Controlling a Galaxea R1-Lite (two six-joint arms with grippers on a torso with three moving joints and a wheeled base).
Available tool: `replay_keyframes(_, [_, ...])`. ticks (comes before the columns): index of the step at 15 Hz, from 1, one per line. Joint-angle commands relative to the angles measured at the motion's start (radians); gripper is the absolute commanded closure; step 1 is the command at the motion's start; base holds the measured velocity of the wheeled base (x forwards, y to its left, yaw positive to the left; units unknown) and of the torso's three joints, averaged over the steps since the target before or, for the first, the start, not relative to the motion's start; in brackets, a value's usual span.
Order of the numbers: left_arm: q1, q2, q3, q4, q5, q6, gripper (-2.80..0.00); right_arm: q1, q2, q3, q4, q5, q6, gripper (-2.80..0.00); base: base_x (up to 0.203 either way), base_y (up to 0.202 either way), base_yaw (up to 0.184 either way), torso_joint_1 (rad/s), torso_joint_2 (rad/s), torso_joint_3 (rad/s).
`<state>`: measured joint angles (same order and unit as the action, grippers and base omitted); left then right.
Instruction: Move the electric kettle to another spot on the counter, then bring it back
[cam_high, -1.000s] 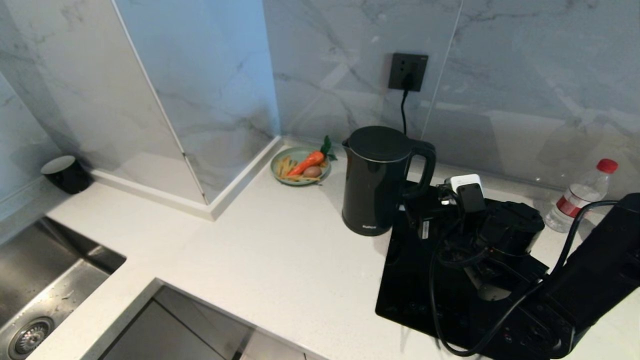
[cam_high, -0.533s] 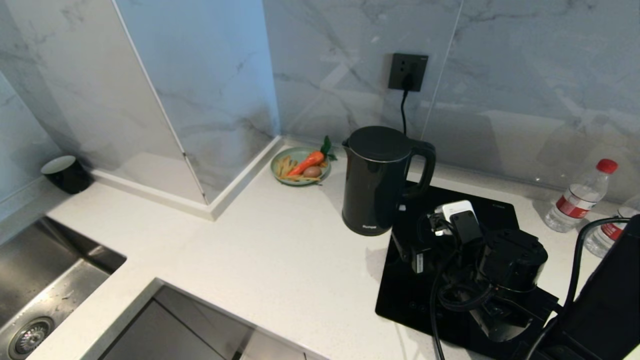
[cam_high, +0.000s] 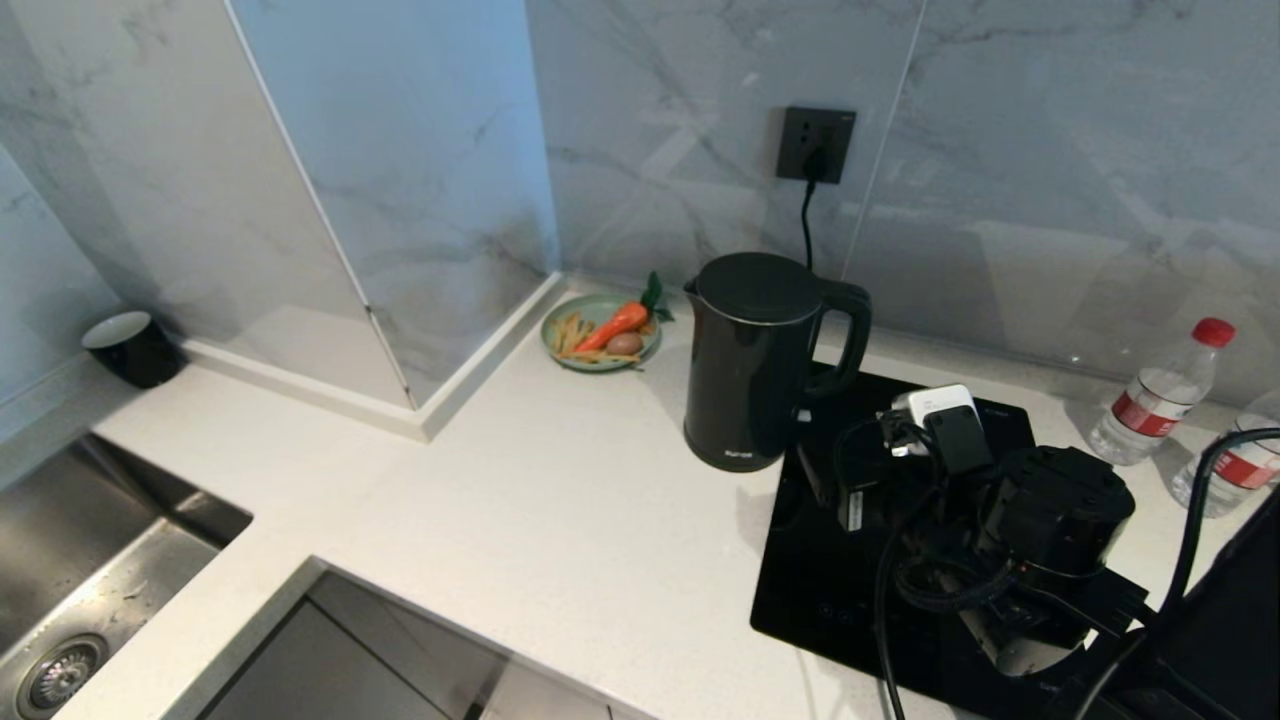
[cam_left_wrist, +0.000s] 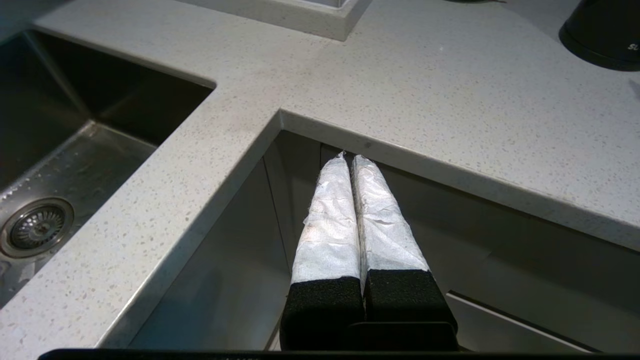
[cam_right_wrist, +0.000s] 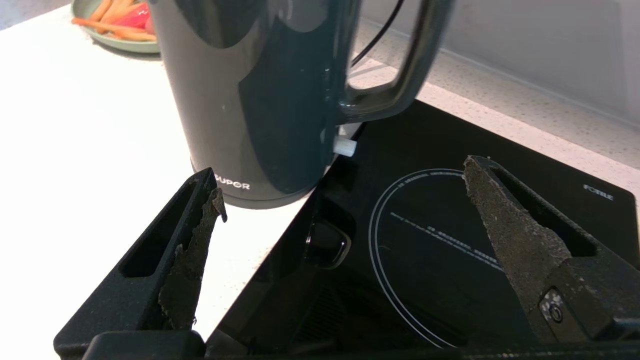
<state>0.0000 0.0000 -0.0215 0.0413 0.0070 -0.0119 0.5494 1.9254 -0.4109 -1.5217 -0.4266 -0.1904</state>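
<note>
Head view records the white speckled stone bench (cam_high: 520, 520) running from the steel sink (cam_high: 90, 580) on the robot's left to the inset black glass cooktop (cam_high: 810, 590) on its right, backed by grey marble wall panels. The tall glossy black electric kettle (cam_high: 755, 360) stands upright on the bench, its base just beside the cooktop's left rear corner, matte lid closed, loop handle turned toward the cooktop, white lettering low on its body. A black cord hangs from the dark wall socket (cam_high: 816, 143) down behind the kettle. The right gripper (cam_right_wrist: 340, 200) hangs over the cooktop near the kettle's handle side, apart from it; the right wrist view shows its jaws released and spread wide, holding nothing, with the kettle's lower body and handle ahead of them. The left gripper (cam_left_wrist: 350, 160) is out of the head view; the left wrist view places it below the bench's front edge at the inner corner near the sink, its white-wrapped jaws clenched together on nothing. A green round plate (cam_high: 600, 338) of toy carrot, egg and fries sits behind the kettle toward the wall corner. Two clear red-capped water bottles (cam_high: 1160, 392) stand at the far right. A black cup (cam_high: 130, 345) with white interior sits by the wall beyond the sink.
</note>
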Motion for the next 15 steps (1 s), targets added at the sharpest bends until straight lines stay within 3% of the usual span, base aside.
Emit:
replay_keyframes(1, [0.0,0.002,0.0,0.0,0.001,0.0,0.0,-0.003,-0.012,-0.001,-0.008,-0.002,-0.001,-2.8,0.0,0.0,0.0,0.0,0.0,0.0])
replay_keyframes(4, [0.0,0.001,0.0,0.0,0.001,0.0,0.0,-0.003,-0.031,0.006,-0.008,-0.001,-0.01,-2.8,0.0,0.0,0.0,0.0,0.0,0.0])
replay_keyframes(5, [0.0,0.0,0.0,0.0,0.001,-0.001,0.0,-0.003,-0.028,0.005,-0.008,-0.001,-0.016,0.0,0.0,0.0,0.0,0.0,0.0,0.0])
replay_keyframes(15, [0.0,0.0,0.0,0.0,0.001,-0.001,0.0,-0.025,0.001,-0.017,0.002,-0.006,-0.011,0.0,0.0,0.0,0.0,0.0,0.0,0.0])
